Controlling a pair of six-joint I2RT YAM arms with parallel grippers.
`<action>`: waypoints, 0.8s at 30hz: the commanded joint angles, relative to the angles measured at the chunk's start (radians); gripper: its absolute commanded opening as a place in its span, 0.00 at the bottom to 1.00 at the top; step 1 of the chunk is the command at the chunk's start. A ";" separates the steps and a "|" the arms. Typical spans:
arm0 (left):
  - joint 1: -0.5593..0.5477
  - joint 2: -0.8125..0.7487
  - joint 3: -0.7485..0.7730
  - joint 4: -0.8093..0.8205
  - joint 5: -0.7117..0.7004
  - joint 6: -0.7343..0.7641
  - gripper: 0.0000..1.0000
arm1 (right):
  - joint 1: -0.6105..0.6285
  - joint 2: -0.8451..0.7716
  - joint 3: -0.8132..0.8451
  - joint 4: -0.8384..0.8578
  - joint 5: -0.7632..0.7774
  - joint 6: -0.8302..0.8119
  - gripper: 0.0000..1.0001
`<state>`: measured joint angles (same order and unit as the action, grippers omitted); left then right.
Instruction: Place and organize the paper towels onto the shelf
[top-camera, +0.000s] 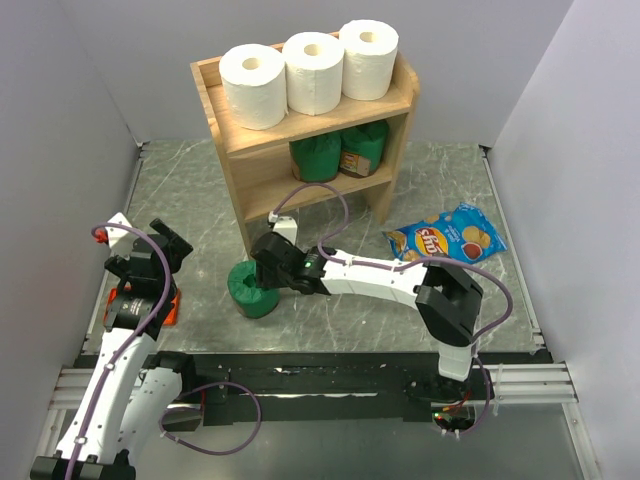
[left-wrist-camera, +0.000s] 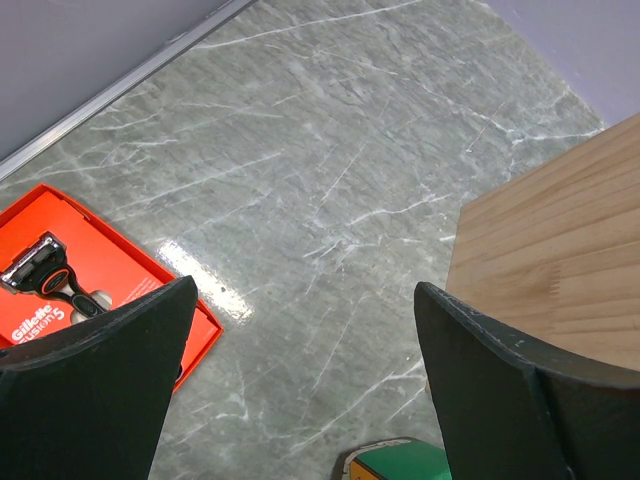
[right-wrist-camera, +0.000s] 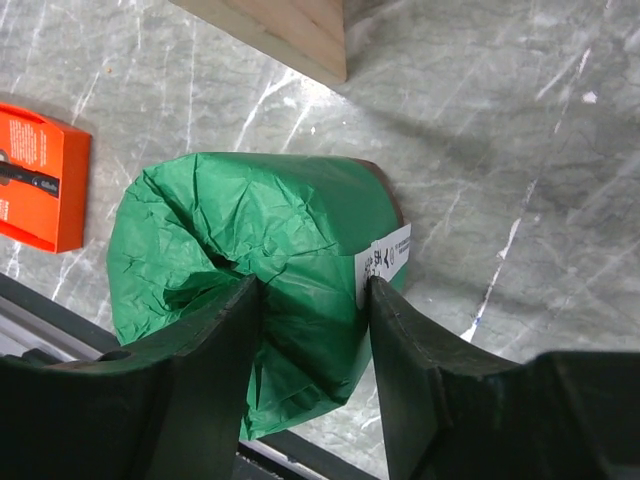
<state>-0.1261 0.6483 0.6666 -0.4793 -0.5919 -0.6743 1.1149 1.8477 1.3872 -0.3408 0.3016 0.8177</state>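
Left jaws wide apart, right jaws narrower.

Orange razor box (left-wrist-camera: 100, 250) cut by the picture's edge; green package (right-wrist-camera: 280, 230) partly behind right hand (right-wrist-camera: 312, 300).

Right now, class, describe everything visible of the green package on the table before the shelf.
The green package is a cylinder wrapped in crinkled green paper, folds gathered into its top end, with a white label on its side. It stands on the marble-look table near a front leg of the shelf. The right gripper is right at it, fingers partly open.
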 joint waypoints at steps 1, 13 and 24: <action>-0.004 -0.021 0.008 0.018 -0.022 -0.008 0.96 | 0.006 0.028 0.041 -0.043 0.017 0.003 0.52; -0.012 -0.029 0.004 0.022 -0.020 -0.005 0.96 | -0.013 -0.047 0.088 0.006 -0.051 -0.038 0.74; -0.015 -0.027 0.004 0.022 -0.025 -0.004 0.96 | -0.013 -0.025 0.069 -0.010 -0.012 -0.045 0.76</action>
<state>-0.1371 0.6308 0.6666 -0.4789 -0.5995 -0.6739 1.1053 1.8462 1.4403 -0.3603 0.2531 0.7845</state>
